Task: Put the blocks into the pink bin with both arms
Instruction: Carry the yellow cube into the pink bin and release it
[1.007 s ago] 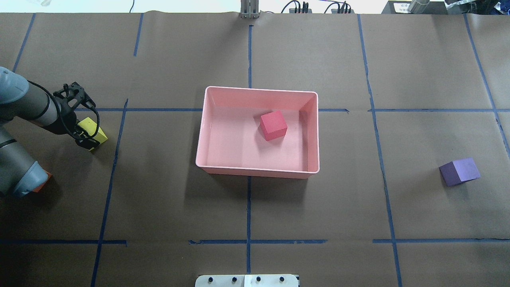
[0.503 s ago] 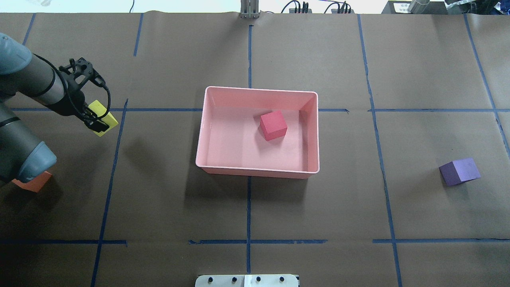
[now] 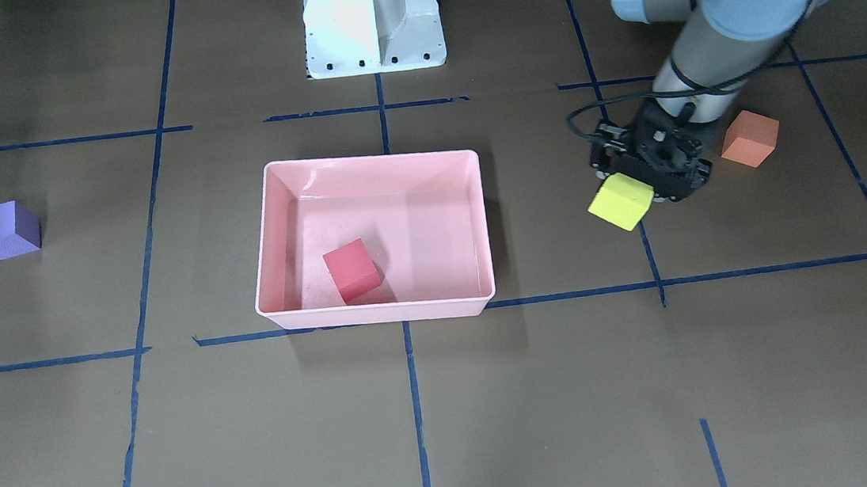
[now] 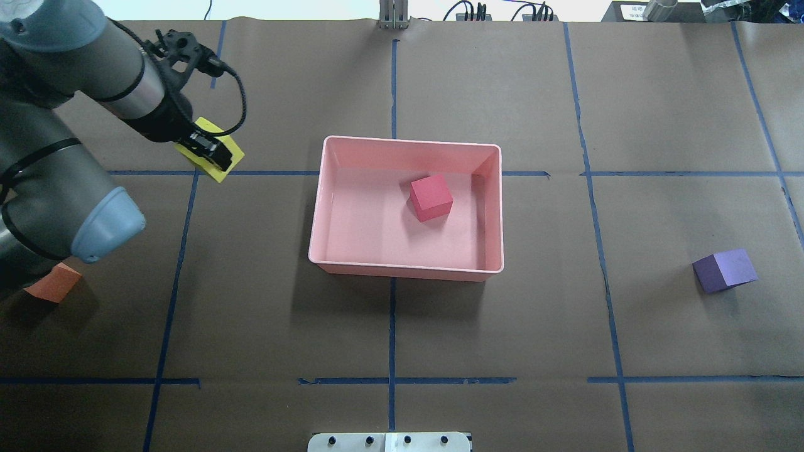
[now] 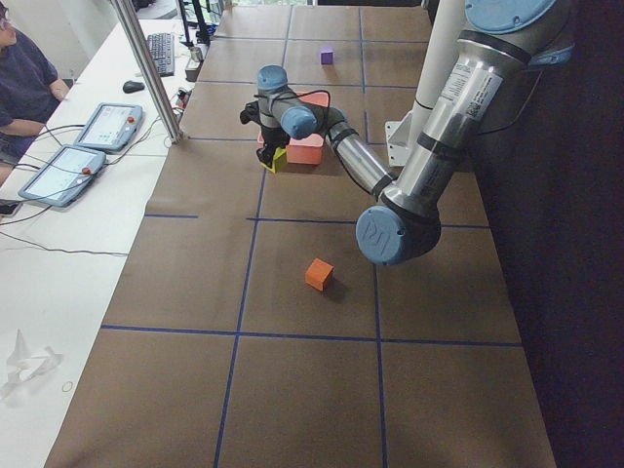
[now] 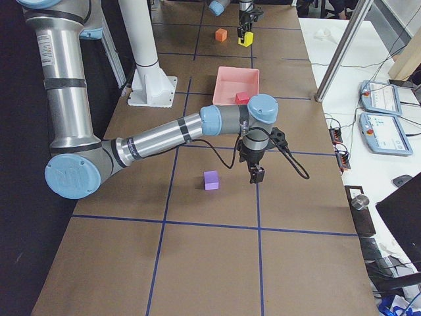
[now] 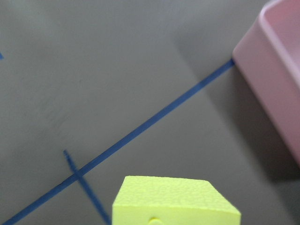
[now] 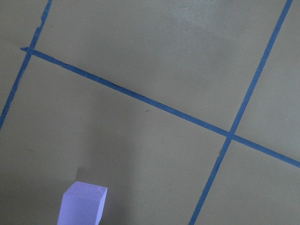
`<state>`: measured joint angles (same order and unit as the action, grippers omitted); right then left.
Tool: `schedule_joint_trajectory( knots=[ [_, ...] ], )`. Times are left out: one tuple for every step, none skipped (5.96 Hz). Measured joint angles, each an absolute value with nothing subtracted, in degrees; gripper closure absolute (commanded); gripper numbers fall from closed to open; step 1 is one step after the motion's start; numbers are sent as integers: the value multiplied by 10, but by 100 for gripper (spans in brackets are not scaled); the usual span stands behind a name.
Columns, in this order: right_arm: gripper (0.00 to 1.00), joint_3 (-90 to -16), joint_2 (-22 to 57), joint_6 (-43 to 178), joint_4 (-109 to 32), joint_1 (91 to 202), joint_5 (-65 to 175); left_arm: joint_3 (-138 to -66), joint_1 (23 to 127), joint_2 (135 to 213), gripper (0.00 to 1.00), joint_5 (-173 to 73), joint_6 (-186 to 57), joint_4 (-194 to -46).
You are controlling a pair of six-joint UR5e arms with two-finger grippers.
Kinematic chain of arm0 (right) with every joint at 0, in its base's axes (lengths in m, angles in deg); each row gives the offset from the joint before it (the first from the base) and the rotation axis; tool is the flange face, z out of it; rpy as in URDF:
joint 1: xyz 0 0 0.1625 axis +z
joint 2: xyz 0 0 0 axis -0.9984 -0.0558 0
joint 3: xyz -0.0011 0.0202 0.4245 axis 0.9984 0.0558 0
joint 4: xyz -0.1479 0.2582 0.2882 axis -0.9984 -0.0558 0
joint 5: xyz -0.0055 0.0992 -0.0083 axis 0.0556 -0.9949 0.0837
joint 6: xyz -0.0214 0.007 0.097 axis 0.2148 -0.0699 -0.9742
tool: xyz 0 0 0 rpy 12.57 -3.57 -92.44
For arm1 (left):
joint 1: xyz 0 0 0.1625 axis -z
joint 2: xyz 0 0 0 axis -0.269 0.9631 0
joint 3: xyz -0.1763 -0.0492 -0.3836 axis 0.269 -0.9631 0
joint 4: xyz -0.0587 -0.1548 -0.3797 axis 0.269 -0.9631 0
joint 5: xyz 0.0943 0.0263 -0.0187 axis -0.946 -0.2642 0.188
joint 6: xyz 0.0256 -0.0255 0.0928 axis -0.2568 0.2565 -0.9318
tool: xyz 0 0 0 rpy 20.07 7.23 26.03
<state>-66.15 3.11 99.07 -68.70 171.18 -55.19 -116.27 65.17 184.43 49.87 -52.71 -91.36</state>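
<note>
My left gripper (image 4: 210,154) is shut on the yellow block (image 4: 235,153) and holds it above the table, left of the pink bin (image 4: 408,142). The front view shows the same grasp (image 3: 638,180) on the yellow block (image 3: 621,204). The red block (image 4: 431,198) lies inside the bin. The orange block (image 4: 53,282) lies on the table at the near left, beside my left arm. The purple block (image 4: 725,270) lies at the far right. My right gripper (image 6: 255,172) hangs near the purple block (image 6: 210,180); it is open.
Brown paper with blue tape lines covers the table. The white pedestal base (image 3: 372,19) stands at the robot's side. The left wrist view shows the yellow block (image 7: 176,201) and a corner of the bin (image 7: 276,61). The right wrist view shows the purple block (image 8: 83,202).
My left gripper has lifted the yellow block off the table and carried it away from the robot and rightward, nearer the bin. The orange block now shows more.
</note>
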Motion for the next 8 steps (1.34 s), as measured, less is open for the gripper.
schedule_joint_trajectory(
  knots=[
    [0,-662,31,989,-687,1712,-556,-1164,614,1899,38,473,-446,-874],
    [0,-663,31,988,-687,1712,-561,-1159,566,1959,1,441,-364,-830],
    [0,-664,31,988,-687,1712,-563,-1151,522,2002,0,410,-302,-803],
    [0,-668,26,987,-687,1712,-564,-1147,492,2022,0,389,-260,-793],
    [0,-676,17,982,-687,1711,-567,-1150,481,2026,0,382,-239,-790],
    [0,-687,6,959,-682,1706,-571,-1152,478,2027,0,380,-233,-790],
    [0,-701,-19,909,-644,1692,-574,-1152,477,2024,0,380,-232,-790],
    [0,-711,-64,828,-551,1664,-574,-1152,477,2017,0,381,-232,-790]
  ],
)
